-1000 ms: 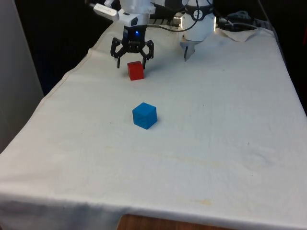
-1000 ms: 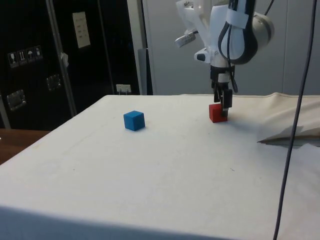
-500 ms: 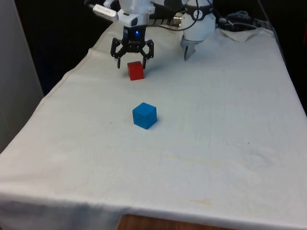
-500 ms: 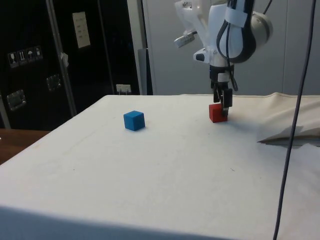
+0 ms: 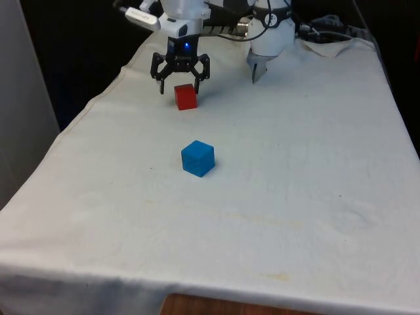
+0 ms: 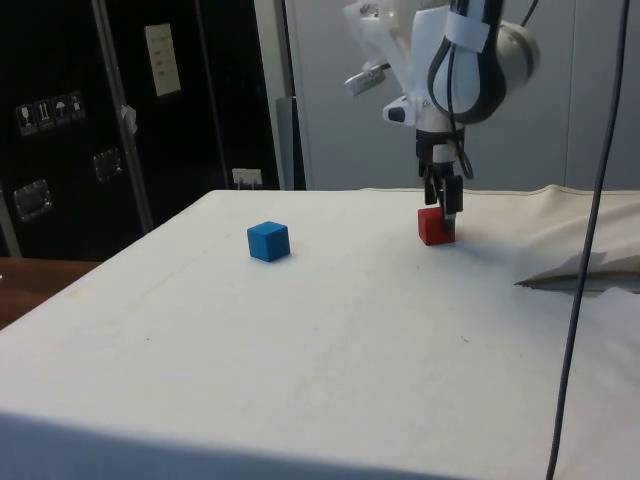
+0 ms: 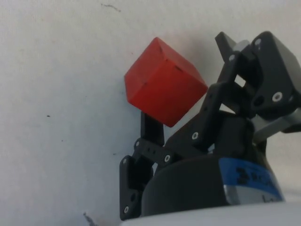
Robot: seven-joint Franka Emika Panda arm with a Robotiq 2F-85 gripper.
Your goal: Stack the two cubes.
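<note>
Gripper [image 5: 180, 84] hangs just above red cube [image 5: 186, 96] at table's far end, fingers spread wide, gripping nothing. Side view: near fingertip well below cube's top edge, cube resting on white cloth [image 5: 295, 164]. Blue cube [image 5: 197, 158] sits well apart, nearer table's middle. Judged step: holding still above red cube. Wrist view shows cube [image 7: 163, 87] with flat sides roughly facing fingers; best to descend straight, square fingers to opposite flat faces, close below cube's midline before lifting.
</note>
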